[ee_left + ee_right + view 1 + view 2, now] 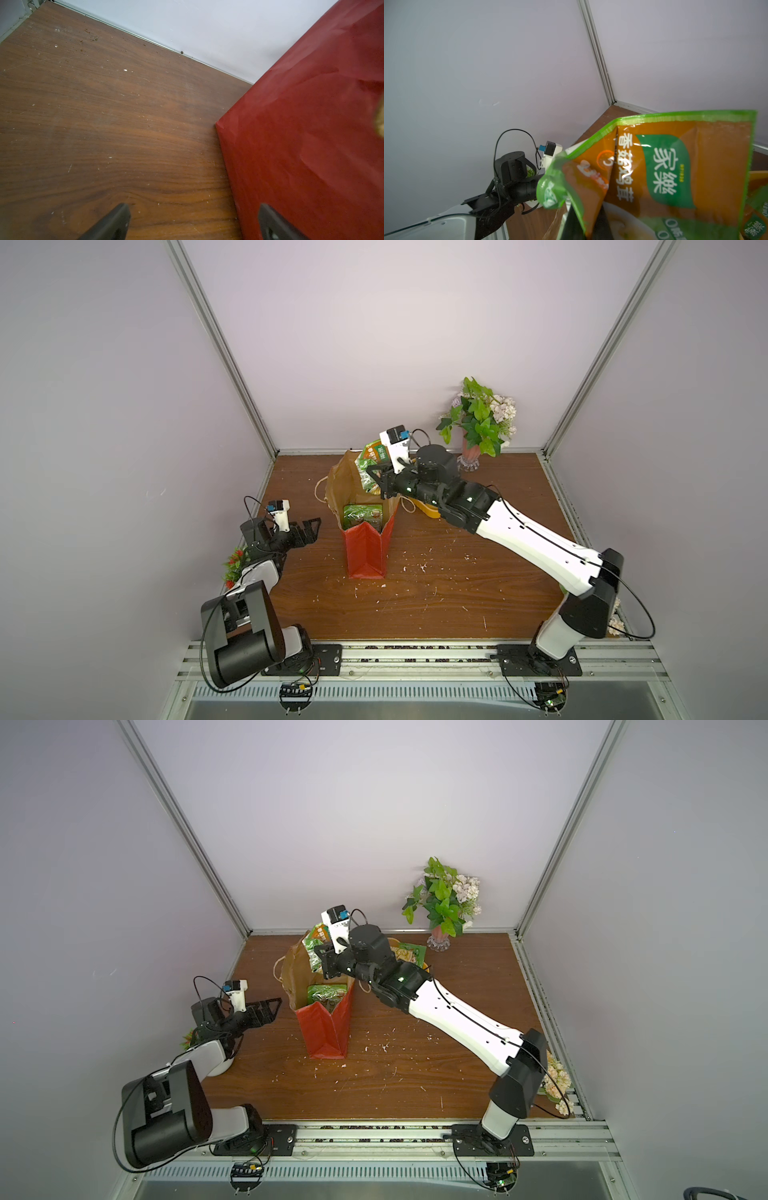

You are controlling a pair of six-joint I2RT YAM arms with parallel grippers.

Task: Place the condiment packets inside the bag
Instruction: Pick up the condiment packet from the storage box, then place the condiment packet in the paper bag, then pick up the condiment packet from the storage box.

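The red bag (365, 549) (326, 1031) stands open mid-table, brown inside, and its red wall (311, 145) fills one side of the left wrist view. One green condiment packet (362, 515) (326, 993) lies inside it. My right gripper (377, 477) (323, 960) (588, 225) is shut on another packet (371, 458) (315, 942) (675, 176), holding it over the bag's far rim. A further packet (409, 953) rests behind the right arm. My left gripper (309, 527) (270, 1007) (192, 214) is open and empty, just left of the bag.
A yellow tray (430, 510) sits behind the right forearm, next to the bag. A vase of green leaves and pale flowers (478, 423) stands at the back right. A small red-flowered plant (235, 568) is by the left arm. Pale flowers (555, 1081) lie at the right edge.
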